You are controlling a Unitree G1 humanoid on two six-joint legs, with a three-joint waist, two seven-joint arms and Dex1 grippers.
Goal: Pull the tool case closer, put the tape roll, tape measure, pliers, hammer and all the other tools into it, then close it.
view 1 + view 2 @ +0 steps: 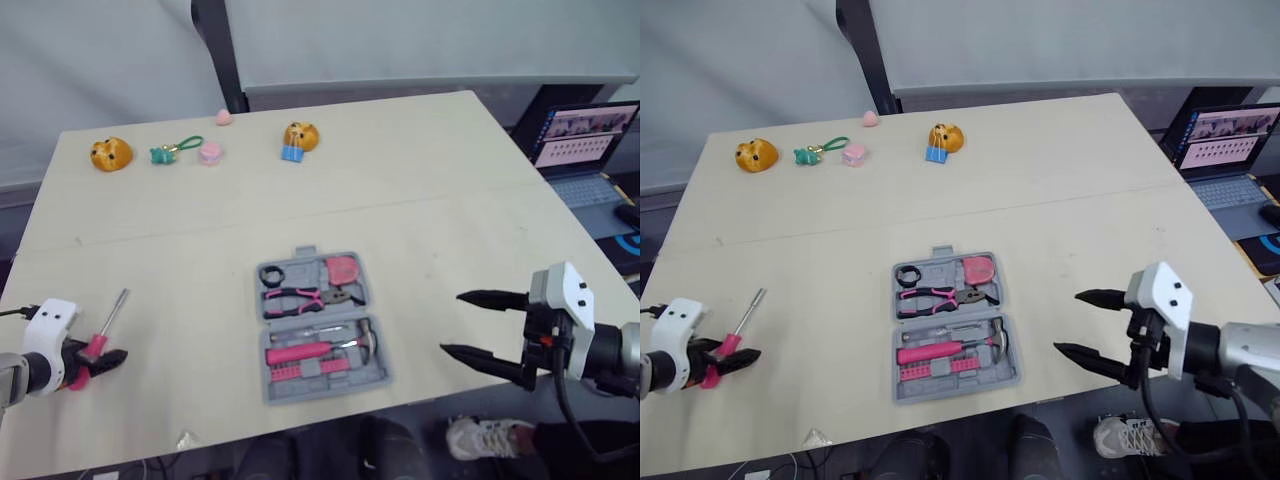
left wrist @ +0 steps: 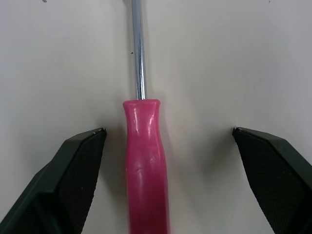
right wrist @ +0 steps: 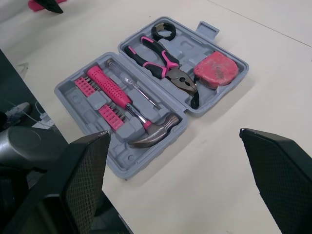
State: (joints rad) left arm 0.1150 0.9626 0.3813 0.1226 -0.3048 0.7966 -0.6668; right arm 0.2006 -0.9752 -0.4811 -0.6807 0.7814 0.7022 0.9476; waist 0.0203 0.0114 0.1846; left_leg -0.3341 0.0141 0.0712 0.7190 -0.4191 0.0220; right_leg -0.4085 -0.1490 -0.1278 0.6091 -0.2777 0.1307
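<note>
The open tool case (image 1: pixel 330 388) lies on the desk (image 1: pixel 450 200). Its rear half holds the tape roll (image 1: pixel 272 275), pliers (image 1: pixel 305 297) and tape measure (image 1: pixel 344 268); its front half holds the hammer (image 1: pixel 320 349) and perhaps bits (image 1: pixel 300 371). The screwdriver (image 1: pixel 108 325) lies left of the case, the small toys (image 1: pixel 209 152) behind it, and the right gripper (image 1: pixel 452 322) to its right.

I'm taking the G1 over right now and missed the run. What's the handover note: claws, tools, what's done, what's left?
The left claw is open, straddling the pink handle of the screwdriver, which lies on the table left of the case; it is not gripped yet.
The right claw is open and empty, in the air right of the tool case.
The case lies open near the table's front edge.
Done: tape roll, tape measure, pliers and hammer sit in it.
Left: grip the screwdriver, put it in, close the case.
</note>
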